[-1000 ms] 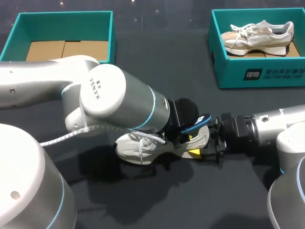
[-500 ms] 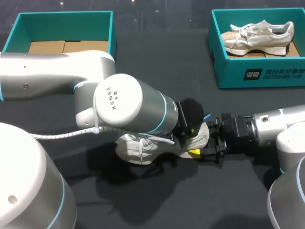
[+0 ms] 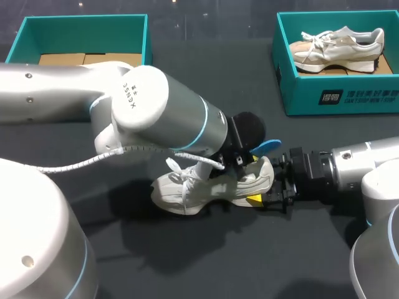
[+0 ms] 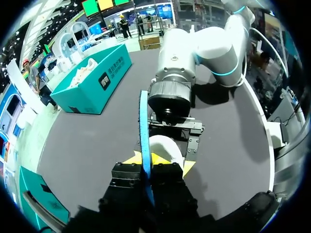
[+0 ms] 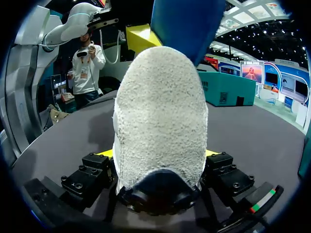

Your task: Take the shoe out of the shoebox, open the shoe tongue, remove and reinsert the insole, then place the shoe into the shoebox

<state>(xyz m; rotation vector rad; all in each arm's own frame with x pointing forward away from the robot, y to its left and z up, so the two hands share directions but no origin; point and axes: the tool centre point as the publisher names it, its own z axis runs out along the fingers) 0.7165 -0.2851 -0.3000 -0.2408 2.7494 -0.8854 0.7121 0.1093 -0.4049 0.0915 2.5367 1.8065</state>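
Note:
A white lace-up shoe (image 3: 206, 185) lies on the black table with its heel toward my right arm. My right gripper (image 3: 262, 182) has the heel (image 5: 160, 116) between its fingers, one on each side. A blue insole (image 3: 267, 147) sticks up out of the heel opening. My left gripper (image 4: 147, 162) is above the shoe and shut on that insole (image 4: 144, 131), seen edge-on between its yellow tips. In the right wrist view the insole (image 5: 187, 22) rises above the heel, with a yellow tip of the left gripper beside it.
A teal shoebox (image 3: 336, 96) at the back right holds a second white shoe (image 3: 336, 45). Another teal box (image 3: 147, 43) at the back left holds flat cardboard. My bulky left arm (image 3: 156, 115) covers the middle of the table.
My left gripper has closed on the blue insole. The left wrist has turned. My right gripper has held still.

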